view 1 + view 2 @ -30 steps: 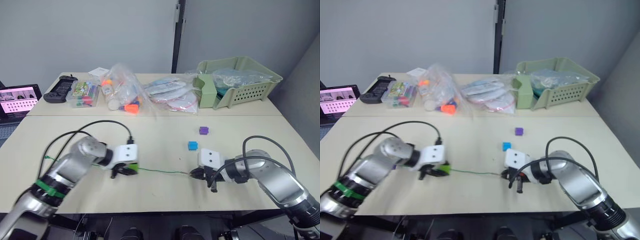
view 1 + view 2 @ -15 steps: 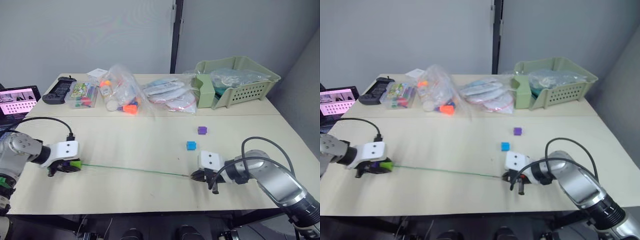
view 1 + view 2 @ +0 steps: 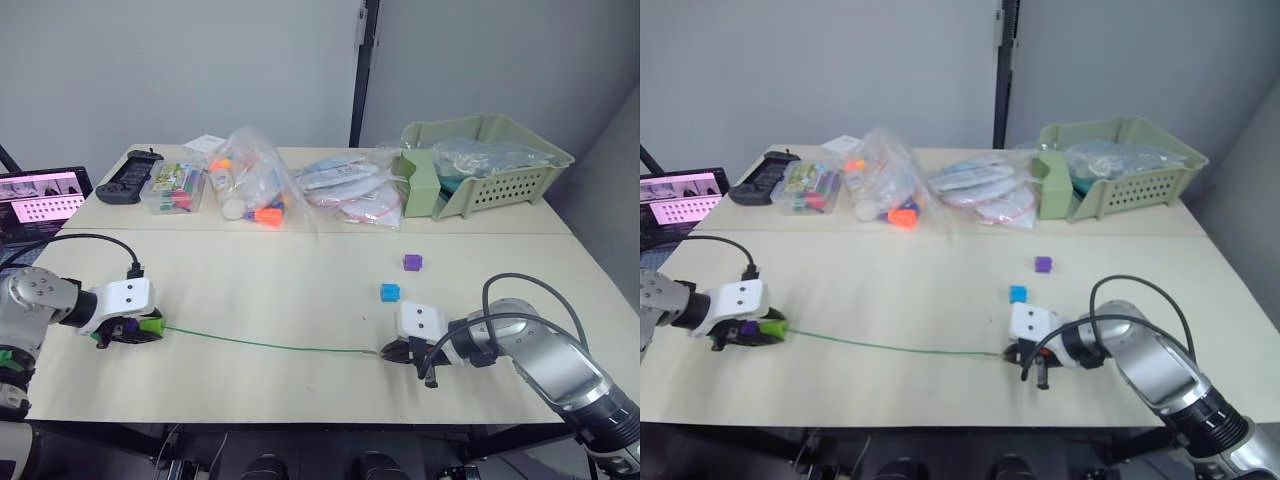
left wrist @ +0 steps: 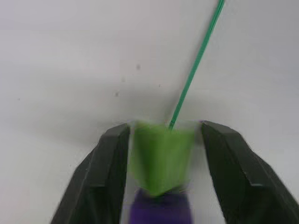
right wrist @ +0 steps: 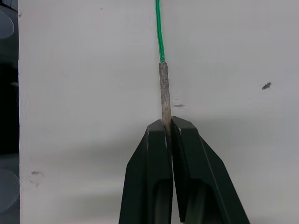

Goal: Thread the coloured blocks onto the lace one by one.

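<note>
Two blocks sit already strung at the far left end of the long thin green lace point(image 3: 270, 346), which serves as the landmark across the pale tabletop point(image 3: 300, 290). At that end the left gripper point(image 4: 161, 163) is opening around a small light green plastic block point(image 4: 161, 156) between its black fingers point(image 4: 105, 172); the cord comes out of the block's front face. Tucked behind it, a small purple plastic block point(image 4: 161, 213) is cut off by the frame edge in the wrist view, and from the head it shows as no more than a purple speck under the white wrist housing, so how it sits on the cord is hard to make out.

The lace runs slack along the table from there toward the right. Beyond its right end, farther from the robot, a small blue plastic block point(image 3: 389, 292) lies loose, and a second purple plastic block point(image 3: 412, 262) lies farther back still; both are apart from the cord.

At the right end the right gripper point(image 5: 167, 128) is pinched closed on the stiff pale tip point(image 5: 164, 93) of the lace, whose rear part is hidden between the fingertips. From the head the tip itself is too small to tell apart.
</note>
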You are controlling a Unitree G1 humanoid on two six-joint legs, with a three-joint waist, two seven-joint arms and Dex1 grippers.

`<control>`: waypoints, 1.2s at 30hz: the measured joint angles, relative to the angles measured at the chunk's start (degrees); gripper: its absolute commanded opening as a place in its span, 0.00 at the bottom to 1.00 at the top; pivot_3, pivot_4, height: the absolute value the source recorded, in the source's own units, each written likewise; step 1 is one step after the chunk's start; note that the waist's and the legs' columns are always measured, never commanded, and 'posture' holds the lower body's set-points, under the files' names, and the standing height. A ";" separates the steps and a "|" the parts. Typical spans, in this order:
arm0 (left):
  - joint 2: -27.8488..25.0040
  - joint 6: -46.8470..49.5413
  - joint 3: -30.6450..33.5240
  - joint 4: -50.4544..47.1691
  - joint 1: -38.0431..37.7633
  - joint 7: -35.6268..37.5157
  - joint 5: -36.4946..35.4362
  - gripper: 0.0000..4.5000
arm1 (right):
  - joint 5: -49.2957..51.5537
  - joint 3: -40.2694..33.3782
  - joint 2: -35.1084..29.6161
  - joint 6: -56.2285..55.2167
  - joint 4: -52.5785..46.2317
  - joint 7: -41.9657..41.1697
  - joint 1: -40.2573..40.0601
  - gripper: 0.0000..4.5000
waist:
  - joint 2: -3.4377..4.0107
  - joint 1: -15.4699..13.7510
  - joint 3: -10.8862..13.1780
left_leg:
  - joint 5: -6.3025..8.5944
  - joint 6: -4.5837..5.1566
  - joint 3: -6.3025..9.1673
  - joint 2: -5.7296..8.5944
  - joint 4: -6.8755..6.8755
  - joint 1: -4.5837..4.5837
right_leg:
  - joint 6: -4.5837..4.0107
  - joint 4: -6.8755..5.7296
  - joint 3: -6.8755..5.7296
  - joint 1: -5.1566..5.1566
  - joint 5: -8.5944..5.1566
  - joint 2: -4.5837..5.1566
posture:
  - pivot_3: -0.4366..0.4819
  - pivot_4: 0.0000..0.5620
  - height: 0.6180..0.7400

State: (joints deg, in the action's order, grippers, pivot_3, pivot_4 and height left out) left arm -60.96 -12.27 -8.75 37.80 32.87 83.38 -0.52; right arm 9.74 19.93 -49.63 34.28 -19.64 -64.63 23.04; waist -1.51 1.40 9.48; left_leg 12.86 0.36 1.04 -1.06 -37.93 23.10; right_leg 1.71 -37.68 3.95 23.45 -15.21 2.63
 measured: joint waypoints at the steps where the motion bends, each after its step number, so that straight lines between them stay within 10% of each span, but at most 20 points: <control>1: 0.02 2.38 0.25 -2.54 0.01 1.29 -1.36 0.87 | 0.00 0.01 0.16 0.04 0.00 0.00 0.07 0.00 | -0.08 -0.11 0.05 | 0.00 0.00 0.04 -0.01 -0.08 0.21 | 0.00 -0.06 -0.02 0.20 0.01 -0.01 | 0.48 0.27 1.00; 7: 0.38 21.39 3.28 -24.90 -0.33 5.05 -11.30 1.00 | 0.00 0.88 1.98 0.79 -0.05 0.22 1.03 0.00 | -0.17 -0.29 0.06 | 0.00 0.00 0.14 0.02 -0.42 0.76 | 0.01 -0.42 -0.02 0.73 0.02 -0.01 | 0.48 0.27 1.00; 12: 11.28 32.30 -0.29 -42.04 -5.19 -2.72 -14.86 1.00 | -0.07 2.44 4.31 2.78 -0.12 1.21 2.59 0.00 | -0.15 -0.34 0.06 | 0.00 0.00 0.17 0.02 -0.48 0.73 | 0.01 -0.42 -0.01 0.69 0.02 -0.04 | 0.48 0.27 1.00; 19: 27.74 33.91 -10.44 -45.56 -5.22 -16.27 -8.40 1.00 | -0.58 4.19 5.15 5.21 -0.81 1.89 3.63 0.00 | -0.18 -0.76 0.07 | 0.00 0.00 0.24 0.09 -0.75 0.81 | 0.05 -0.44 -0.01 0.59 0.05 -0.04 | 0.48 0.27 1.00; 25: 30.92 36.05 -14.94 -46.07 -4.40 -18.97 -6.19 1.00 | -0.57 4.32 5.18 6.94 -1.40 2.41 3.70 0.00 | -0.17 -0.46 0.07 | 0.00 0.00 0.31 0.08 -0.77 0.82 | 0.05 -0.50 -0.02 0.62 0.06 -0.09 | 0.48 0.27 1.00; 36: 32.21 36.41 -16.66 -45.50 -2.27 -19.83 -4.93 0.21 | -0.54 4.32 5.18 7.48 -2.09 2.81 4.52 0.00 | -0.18 -0.66 0.07 | 0.00 0.00 0.30 0.10 -0.83 0.82 | 0.05 -0.47 -0.02 0.58 0.06 -0.06 | 0.48 0.27 1.00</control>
State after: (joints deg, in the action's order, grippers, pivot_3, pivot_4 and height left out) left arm -28.75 24.14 -25.42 -7.70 30.60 63.54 -5.44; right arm 9.20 24.25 -44.45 41.76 -21.72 -61.82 27.56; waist -1.69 0.74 9.56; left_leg 12.86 0.36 1.34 -0.96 -38.75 23.93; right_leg 1.76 -38.15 3.94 24.03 -15.15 2.56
